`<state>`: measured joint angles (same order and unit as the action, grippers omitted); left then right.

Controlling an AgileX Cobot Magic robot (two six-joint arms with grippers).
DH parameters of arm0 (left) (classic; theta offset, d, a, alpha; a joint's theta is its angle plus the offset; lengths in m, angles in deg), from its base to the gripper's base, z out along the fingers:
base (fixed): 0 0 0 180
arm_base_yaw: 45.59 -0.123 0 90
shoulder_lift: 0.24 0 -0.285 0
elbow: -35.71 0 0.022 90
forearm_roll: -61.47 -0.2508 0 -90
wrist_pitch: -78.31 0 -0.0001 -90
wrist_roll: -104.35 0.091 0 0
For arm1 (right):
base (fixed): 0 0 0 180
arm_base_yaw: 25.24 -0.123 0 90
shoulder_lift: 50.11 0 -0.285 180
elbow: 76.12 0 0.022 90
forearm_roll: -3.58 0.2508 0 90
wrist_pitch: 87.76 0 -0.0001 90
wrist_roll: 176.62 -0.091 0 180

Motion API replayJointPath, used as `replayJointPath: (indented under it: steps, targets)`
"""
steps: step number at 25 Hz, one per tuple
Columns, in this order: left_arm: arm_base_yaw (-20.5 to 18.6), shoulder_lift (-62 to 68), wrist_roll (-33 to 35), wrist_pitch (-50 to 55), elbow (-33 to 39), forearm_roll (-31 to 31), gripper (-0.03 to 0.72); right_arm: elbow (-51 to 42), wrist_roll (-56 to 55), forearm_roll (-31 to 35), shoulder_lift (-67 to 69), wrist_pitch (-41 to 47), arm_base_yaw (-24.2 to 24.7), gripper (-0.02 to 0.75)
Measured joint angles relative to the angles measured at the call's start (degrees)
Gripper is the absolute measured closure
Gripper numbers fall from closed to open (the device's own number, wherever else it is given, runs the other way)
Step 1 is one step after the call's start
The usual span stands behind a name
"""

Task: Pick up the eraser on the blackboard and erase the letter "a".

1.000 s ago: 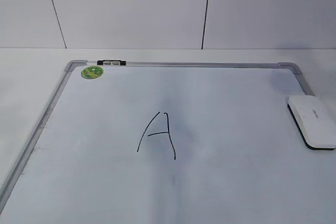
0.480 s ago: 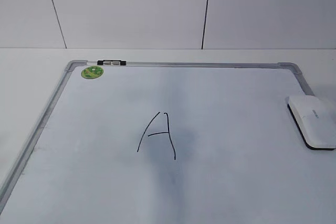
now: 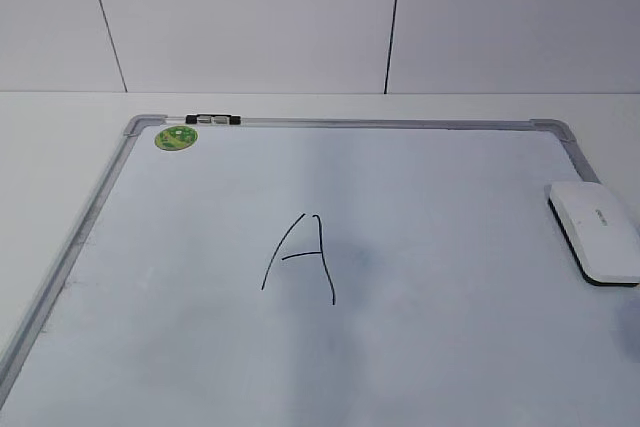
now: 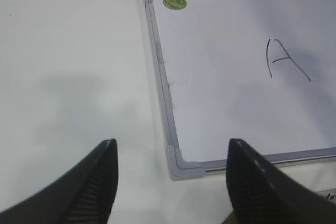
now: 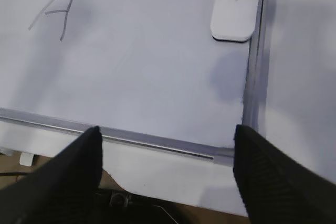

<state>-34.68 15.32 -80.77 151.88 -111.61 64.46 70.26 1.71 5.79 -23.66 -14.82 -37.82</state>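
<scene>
The white eraser (image 3: 595, 230) lies flat at the right edge of the blackboard (image 3: 350, 123); it also shows in the right wrist view (image 5: 236, 3). A tall capital "A" (image 3: 300, 257) in black marker stands mid-board and shows in both wrist views (image 4: 286, 59) (image 5: 55, 11). No small lowercase "a" is in view. My left gripper (image 4: 171, 145) is open and empty over the board's near left corner. My right gripper (image 5: 166, 129) is open and empty over the board's near edge, well short of the eraser. Neither gripper shows in the exterior view.
A round green magnet (image 3: 175, 137) sits at the board's far left corner, next to a small black-and-silver clip (image 3: 212, 119) on the frame. The board lies on a white table (image 4: 79, 77). A white panelled wall (image 3: 250, 17) stands behind.
Faint grey shadows have drifted across the board near the "A", and a new one shows at the lower right edge. The eraser and the board have not moved.
</scene>
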Motion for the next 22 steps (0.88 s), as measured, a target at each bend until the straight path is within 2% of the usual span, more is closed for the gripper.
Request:
replayJointPath:
  steps: [8,15,22]
  targets:
    - [0.00,-4.40,0.00,0.00,8.04,-0.80,0.202,-11.74,0.19,-4.00,-6.73,0.12,0.00,0.145]
    - [0.00,-4.63,0.00,-0.42,11.42,-1.56,0.202,-12.41,0.19,-5.73,-8.00,-0.60,0.00,0.145]
    - [0.00,-4.63,0.00,-4.30,13.41,-2.99,0.202,-13.88,0.32,-5.95,-8.00,-5.15,0.00,0.145]
